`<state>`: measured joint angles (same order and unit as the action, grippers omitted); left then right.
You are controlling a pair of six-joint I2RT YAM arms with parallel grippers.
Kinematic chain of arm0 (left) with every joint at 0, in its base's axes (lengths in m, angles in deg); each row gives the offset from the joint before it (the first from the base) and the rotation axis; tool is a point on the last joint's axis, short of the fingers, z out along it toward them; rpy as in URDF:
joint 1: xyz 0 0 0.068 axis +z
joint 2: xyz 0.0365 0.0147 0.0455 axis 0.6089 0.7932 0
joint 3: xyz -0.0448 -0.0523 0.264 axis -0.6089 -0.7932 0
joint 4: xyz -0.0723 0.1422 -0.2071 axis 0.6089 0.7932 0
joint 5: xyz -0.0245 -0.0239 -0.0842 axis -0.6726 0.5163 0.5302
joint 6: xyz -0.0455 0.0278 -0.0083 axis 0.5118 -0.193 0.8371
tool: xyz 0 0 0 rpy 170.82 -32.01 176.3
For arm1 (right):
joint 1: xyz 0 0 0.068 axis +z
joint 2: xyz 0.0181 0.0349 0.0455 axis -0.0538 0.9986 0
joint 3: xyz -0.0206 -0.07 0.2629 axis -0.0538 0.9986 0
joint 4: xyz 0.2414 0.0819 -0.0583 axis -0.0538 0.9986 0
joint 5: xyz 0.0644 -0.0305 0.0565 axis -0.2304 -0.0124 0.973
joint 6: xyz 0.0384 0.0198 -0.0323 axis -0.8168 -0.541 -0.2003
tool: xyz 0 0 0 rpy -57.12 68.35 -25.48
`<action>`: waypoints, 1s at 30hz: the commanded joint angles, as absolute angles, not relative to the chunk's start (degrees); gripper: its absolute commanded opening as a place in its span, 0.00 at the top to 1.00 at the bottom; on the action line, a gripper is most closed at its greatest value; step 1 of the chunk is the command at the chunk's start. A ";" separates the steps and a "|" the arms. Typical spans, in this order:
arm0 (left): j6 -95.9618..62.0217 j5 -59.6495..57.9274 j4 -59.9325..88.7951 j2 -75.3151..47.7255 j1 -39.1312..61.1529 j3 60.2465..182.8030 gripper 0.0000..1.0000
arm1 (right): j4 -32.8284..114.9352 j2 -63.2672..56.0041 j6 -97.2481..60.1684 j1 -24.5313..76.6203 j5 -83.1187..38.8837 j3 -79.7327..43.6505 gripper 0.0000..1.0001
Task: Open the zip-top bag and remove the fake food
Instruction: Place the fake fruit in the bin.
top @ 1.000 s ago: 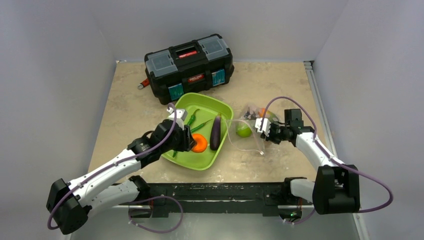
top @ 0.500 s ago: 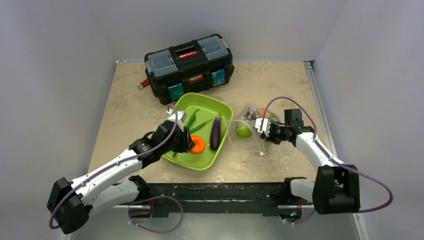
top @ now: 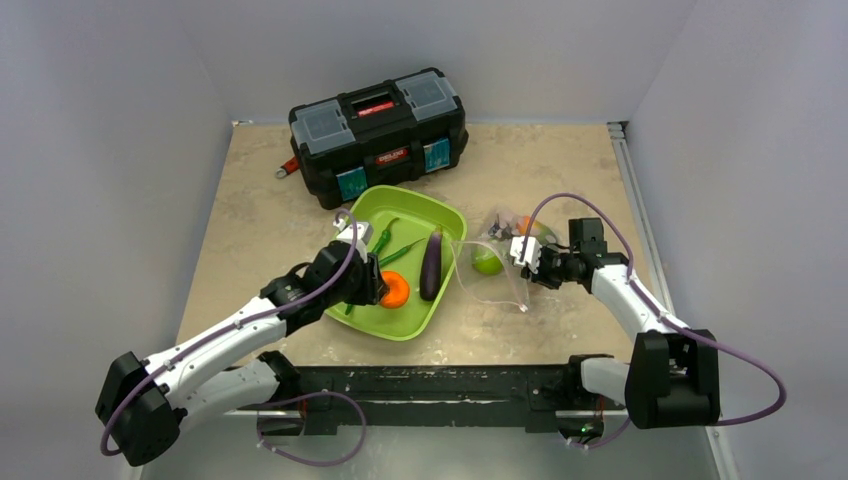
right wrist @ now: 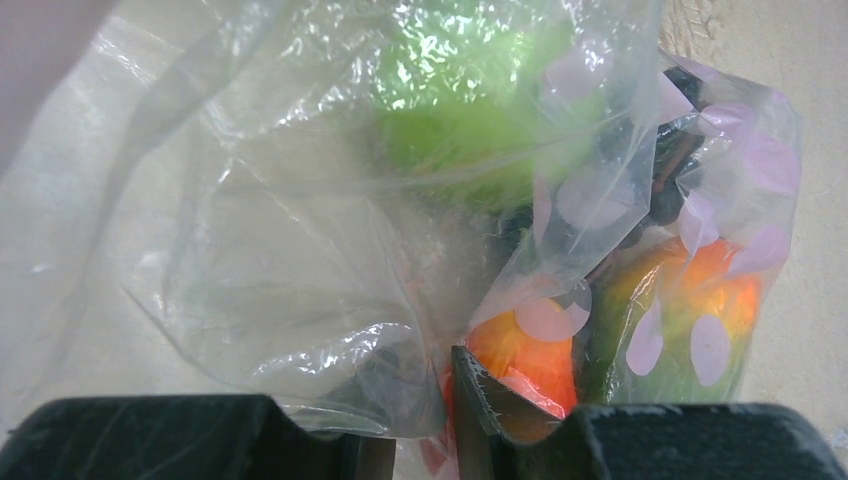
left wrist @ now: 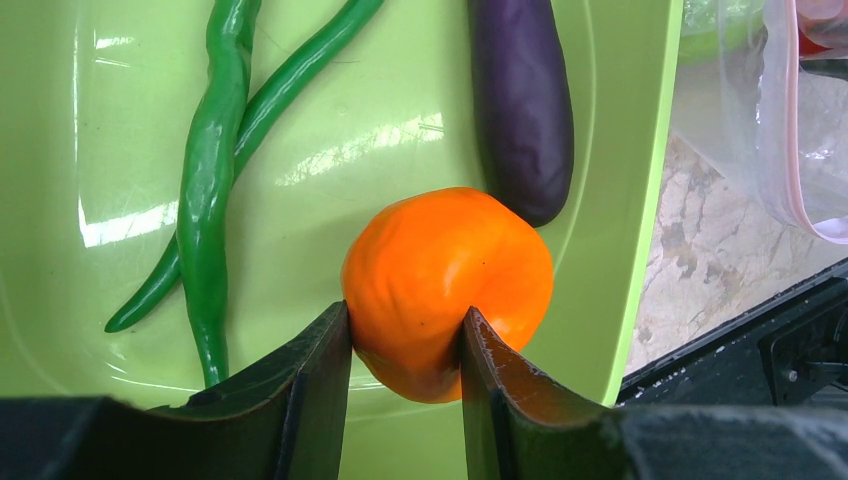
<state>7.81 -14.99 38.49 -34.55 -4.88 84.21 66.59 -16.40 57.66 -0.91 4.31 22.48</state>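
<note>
**Set the orange down cleanly**

The left gripper (left wrist: 405, 312) is clamped on the orange (left wrist: 445, 265) inside the tray (left wrist: 110, 110), near its middle and just beside the eggplant (left wrist: 520, 100). It would be best to settle it on the tray floor, part the jaws just enough, then lift straight up so neither piece rolls. Just right of the tray lies the bag (right wrist: 270, 250), with the lime (top: 487, 262) and more inside. The right gripper (right wrist: 412, 395) is starting to open around a fold of it, jaws nearly together. The toolbox (top: 380, 130) beyond the tray bears labels too small to read.

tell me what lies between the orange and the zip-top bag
The purple eggplant, then the green tray's right rim, lie between the orange and the zip-top bag, clearest in the top external view.
</note>
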 commanded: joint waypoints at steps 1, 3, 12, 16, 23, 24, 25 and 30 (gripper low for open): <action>7.91 -15.80 36.66 -34.47 -4.42 83.98 1.00 | 67.00 -15.98 56.92 -1.19 5.75 22.36 0.75; 7.92 -15.81 36.66 -34.36 -4.36 83.94 1.00 | 67.00 -15.99 56.92 -1.24 5.73 22.38 0.75; 7.93 -15.55 36.57 -33.92 -4.20 83.98 1.00 | 67.00 -16.16 57.11 -1.24 5.83 22.51 0.71; 8.02 -15.25 36.45 -33.94 -4.15 83.98 1.00 | 67.02 -16.28 57.22 -1.24 5.82 22.47 0.68; 8.13 -15.01 36.07 -33.47 -4.15 83.92 1.00 | 66.91 -16.51 57.10 -1.24 5.93 22.61 0.65; 8.13 -15.02 36.05 -33.48 -4.15 83.82 1.00 | 66.81 -16.47 57.13 -1.24 5.90 22.58 0.64; 8.10 -15.07 35.97 -33.40 -4.15 83.81 1.00 | 66.79 -16.43 57.15 -1.24 5.90 22.58 0.63; 8.25 -14.88 35.39 -32.24 -4.11 83.65 1.00 | 66.82 -16.72 57.10 -1.24 6.00 22.74 0.60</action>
<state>7.83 -15.12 38.23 -33.02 -4.49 84.14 66.61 -16.40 57.66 -0.91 4.39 22.48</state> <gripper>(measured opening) 0.377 0.387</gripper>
